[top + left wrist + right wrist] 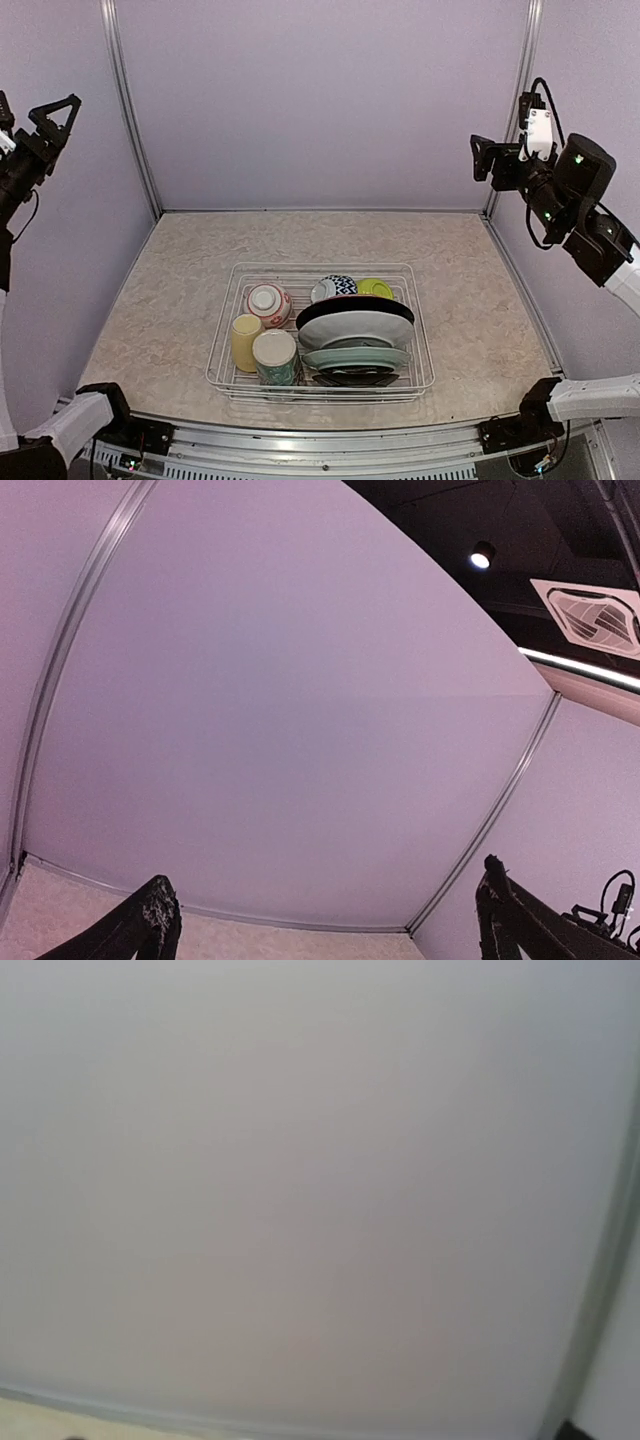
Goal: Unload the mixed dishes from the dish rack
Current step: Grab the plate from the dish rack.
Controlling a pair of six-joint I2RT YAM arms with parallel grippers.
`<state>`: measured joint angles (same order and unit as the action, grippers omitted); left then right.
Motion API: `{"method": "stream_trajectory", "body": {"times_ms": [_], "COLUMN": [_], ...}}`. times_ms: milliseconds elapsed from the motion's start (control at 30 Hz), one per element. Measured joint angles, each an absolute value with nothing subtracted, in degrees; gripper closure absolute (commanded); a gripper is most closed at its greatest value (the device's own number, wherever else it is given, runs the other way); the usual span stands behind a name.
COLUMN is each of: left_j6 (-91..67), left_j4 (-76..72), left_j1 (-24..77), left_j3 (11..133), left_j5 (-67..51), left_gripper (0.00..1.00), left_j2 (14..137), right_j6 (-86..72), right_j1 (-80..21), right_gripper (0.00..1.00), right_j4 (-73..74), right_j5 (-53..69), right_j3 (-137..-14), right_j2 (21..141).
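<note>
Top external: dish rack point(290, 273) well apart from left hand point(52, 118), right hand point(484, 160).

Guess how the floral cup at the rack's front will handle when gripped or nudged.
The floral cup looks glazed and rigid, so probably slick and chip-prone. It seems tall and upright, close beside the pale yellow mug, so a side nudge might tip it into that. The dish rack grid under it may catch its base.

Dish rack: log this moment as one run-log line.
dish rack: loaded | dishes: all in rack | left gripper: open, empty, raised | right gripper: open, empty, raised
</note>
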<state>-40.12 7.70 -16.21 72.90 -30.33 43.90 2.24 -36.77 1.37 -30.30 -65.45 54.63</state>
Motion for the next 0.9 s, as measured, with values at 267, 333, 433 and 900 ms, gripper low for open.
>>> {"method": "stream_trajectory", "body": {"times_ms": [267, 333, 433, 900], "left_j6": [-38.6, -38.0, -37.4, -31.4], "left_j4": [18.0, 20.9, 24.0, 29.1], "left_j1": [-12.8, -11.6, -10.3, 7.3], "left_j3": [72.9, 72.9, 72.3, 68.0], "left_j5": [-23.6, -21.9, -19.9, -18.0], "left_gripper": [0.01, 0.01, 0.01, 0.01], "left_j2": [46.9, 47.6, 48.5, 52.7], "right_j6": [0.8, 0.5, 0.1, 6.3], "right_j1": [-25.8, -23.9, -21.4, -23.0], "right_gripper": [0.00, 0.00, 0.00, 0.00], "right_j4": [9.3, 11.7, 15.5, 30.3], "right_j5": [-27.1, -25.7, -23.3, 9.9], "right_j3": [-64.0, -63.9, -63.9, -62.9], "right_j2": [54.7, 54.8, 55.1, 58.4]}}
